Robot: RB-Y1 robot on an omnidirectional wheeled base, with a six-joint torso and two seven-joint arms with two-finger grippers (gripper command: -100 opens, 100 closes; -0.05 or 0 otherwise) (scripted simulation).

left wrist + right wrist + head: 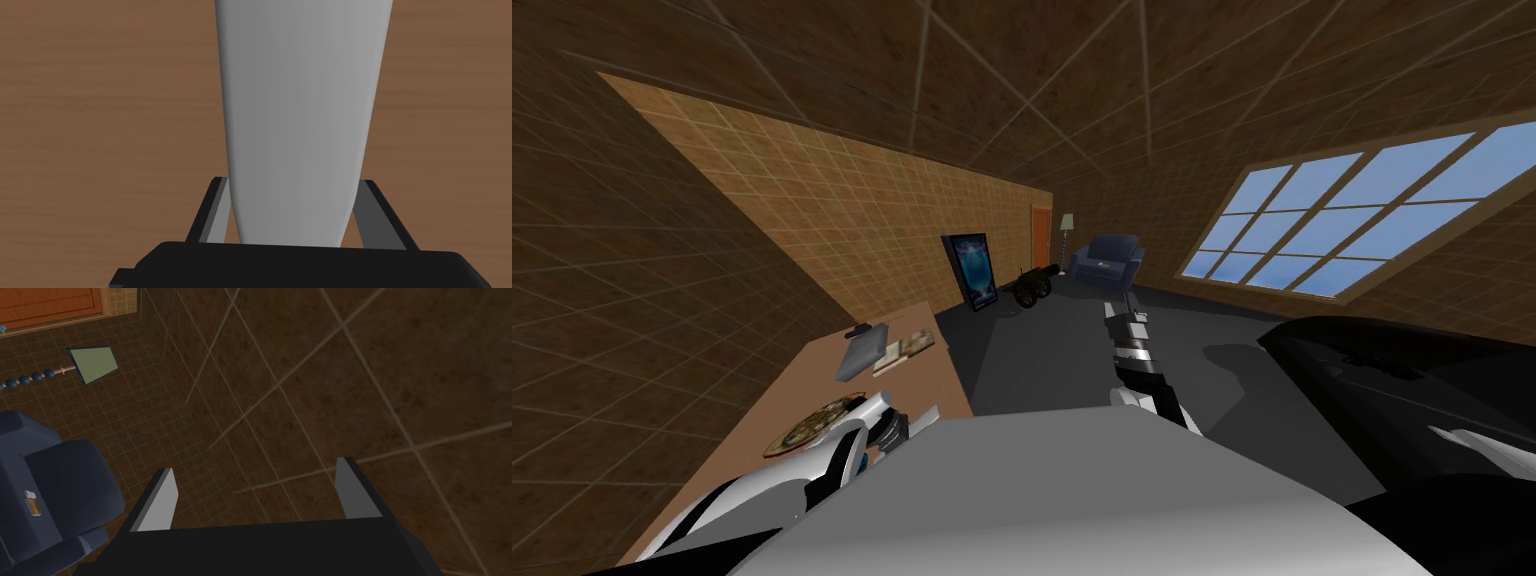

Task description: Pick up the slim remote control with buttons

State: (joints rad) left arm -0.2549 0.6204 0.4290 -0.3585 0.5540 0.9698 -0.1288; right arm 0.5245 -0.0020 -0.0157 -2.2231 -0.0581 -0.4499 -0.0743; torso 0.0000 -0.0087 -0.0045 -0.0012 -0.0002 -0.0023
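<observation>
Over the brown table point(75, 125), left gripper point(293, 181) is clamping the slim grey remote point(300, 100) by its sides; right gripper point(256, 465) is hanging wide open.

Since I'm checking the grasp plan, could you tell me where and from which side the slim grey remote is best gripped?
Grip the remote across its narrow width, one finger on each long side, coming from above the brown table. It is long and slim, so those sides probably give the surest hold; the left gripper presses them that way.
</observation>
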